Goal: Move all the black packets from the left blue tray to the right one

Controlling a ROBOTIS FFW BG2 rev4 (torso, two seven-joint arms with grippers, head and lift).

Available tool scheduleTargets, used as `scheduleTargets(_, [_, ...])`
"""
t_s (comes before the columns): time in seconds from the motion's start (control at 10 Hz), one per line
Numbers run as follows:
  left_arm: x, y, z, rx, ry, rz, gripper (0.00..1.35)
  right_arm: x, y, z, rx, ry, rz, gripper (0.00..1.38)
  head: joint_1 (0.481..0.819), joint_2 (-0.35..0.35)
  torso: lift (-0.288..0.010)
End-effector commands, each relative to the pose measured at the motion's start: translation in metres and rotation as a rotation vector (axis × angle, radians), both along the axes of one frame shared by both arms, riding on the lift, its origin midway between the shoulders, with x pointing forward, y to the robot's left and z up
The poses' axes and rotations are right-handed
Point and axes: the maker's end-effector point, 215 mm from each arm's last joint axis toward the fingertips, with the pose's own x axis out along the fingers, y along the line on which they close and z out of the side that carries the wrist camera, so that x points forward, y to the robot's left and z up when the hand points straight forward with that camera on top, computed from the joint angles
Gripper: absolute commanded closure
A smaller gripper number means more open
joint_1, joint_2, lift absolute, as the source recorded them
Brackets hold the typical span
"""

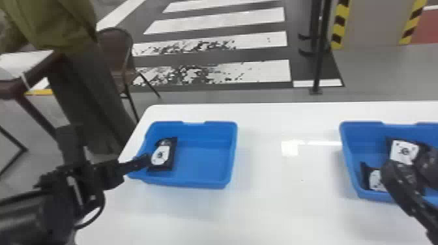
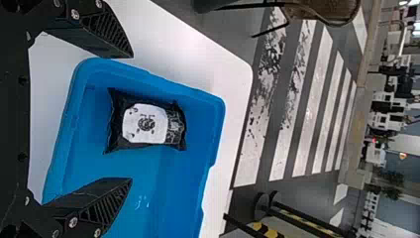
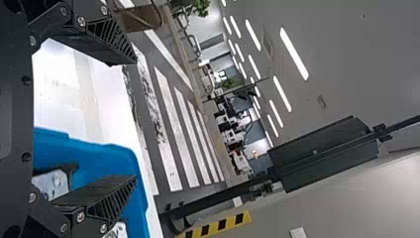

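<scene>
- Left gripper (image 2: 131, 118), black with two flat fingers: jaws spread wide, nothing between them; it hangs at the left tray's outer side.
- Right gripper (image 3: 135, 120), same build: jaws also well apart, empty, above the right tray.
- Likeliest trouble: the left gripper's outer finger landing on the rim, since the packet lies so near the side wall; that could tip or shove the tray.
- Second risk: a grip on the packet's loose end only, if the reach stops short, and then a slip on lifting (soft pillow packs sag, I'd guess).
- Third: a crowded drop, should the right gripper be over the right tray at release.
- The packet, a black pillow-shaped pouch with a white label (image 1: 162, 154), lies label up in the left rectangular blue plastic tray (image 1: 208, 184), by its left wall. Long axis runs near to far, far end leaning slightly right; the dark printed end points away from the robot.
- Farther out: rectangular blue plastic right tray (image 1: 346, 159), two similar black packets visible inside. Both trays sit on the smooth white table (image 1: 277, 215).
</scene>
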Motion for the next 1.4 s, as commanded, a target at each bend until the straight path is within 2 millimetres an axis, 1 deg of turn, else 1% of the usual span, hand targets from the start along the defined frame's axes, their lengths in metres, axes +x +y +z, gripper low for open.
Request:
scheduleTargets(0.0, [0.017, 0.003, -0.018, -0.021, 0.047, 0.008, 0.16, -0.012, 0.012, 0.020, 0.027, -0.038, 0.012, 0.21, 0.695, 0.287, -0.140])
scheduleTargets(0.1, [0.029, 0.001, -0.023, -0.029, 0.057, 0.004, 0.16, -0.022, 0.018, 0.031, 0.029, -0.058, 0.016, 0.21, 0.695, 0.307, -0.140])
scheduleTargets(0.2, [0.040, -0.001, -0.026, -0.033, 0.062, -0.002, 0.16, -0.031, 0.026, 0.032, 0.045, -0.048, 0.028, 0.21, 0.695, 0.315, -0.140])
scheduleTargets(0.3, [0.052, -0.007, -0.027, -0.035, 0.066, -0.018, 0.16, -0.039, 0.033, 0.030, 0.067, -0.034, 0.037, 0.21, 0.695, 0.322, -0.140])
scheduleTargets(0.4, [0.060, -0.007, -0.029, -0.033, 0.077, -0.019, 0.16, -0.043, 0.039, 0.030, 0.088, -0.025, 0.047, 0.21, 0.695, 0.324, -0.140])
scheduleTargets(0.6, [0.075, -0.012, -0.038, -0.046, 0.112, -0.018, 0.16, -0.045, 0.043, 0.031, 0.097, -0.025, 0.056, 0.21, 0.695, 0.329, -0.140])
scheduleTargets(0.7, [0.078, -0.017, -0.041, -0.043, 0.138, -0.018, 0.16, -0.045, 0.044, 0.032, 0.105, -0.026, 0.059, 0.21, 0.695, 0.328, -0.140])
scheduleTargets(0.8, [0.088, -0.024, -0.048, -0.058, 0.161, -0.029, 0.16, -0.045, 0.045, 0.032, 0.112, -0.023, 0.062, 0.21, 0.695, 0.326, -0.140])
scheduleTargets(0.9, [0.091, -0.030, -0.056, -0.057, 0.203, -0.038, 0.16, -0.045, 0.047, 0.030, 0.119, -0.017, 0.067, 0.21, 0.695, 0.317, -0.140])
scheduleTargets(1.0, [0.091, -0.030, -0.059, -0.060, 0.224, -0.030, 0.16, -0.044, 0.047, 0.027, 0.130, -0.008, 0.069, 0.21, 0.695, 0.307, -0.140])
scheduleTargets(1.2, [0.083, -0.030, -0.067, -0.045, 0.272, -0.014, 0.17, -0.045, 0.048, 0.024, 0.146, 0.002, 0.072, 0.21, 0.695, 0.304, -0.140])
scheduleTargets(1.3, [0.083, -0.030, -0.069, -0.039, 0.280, -0.005, 0.17, -0.045, 0.048, 0.021, 0.156, 0.011, 0.074, 0.22, 0.695, 0.305, -0.140])
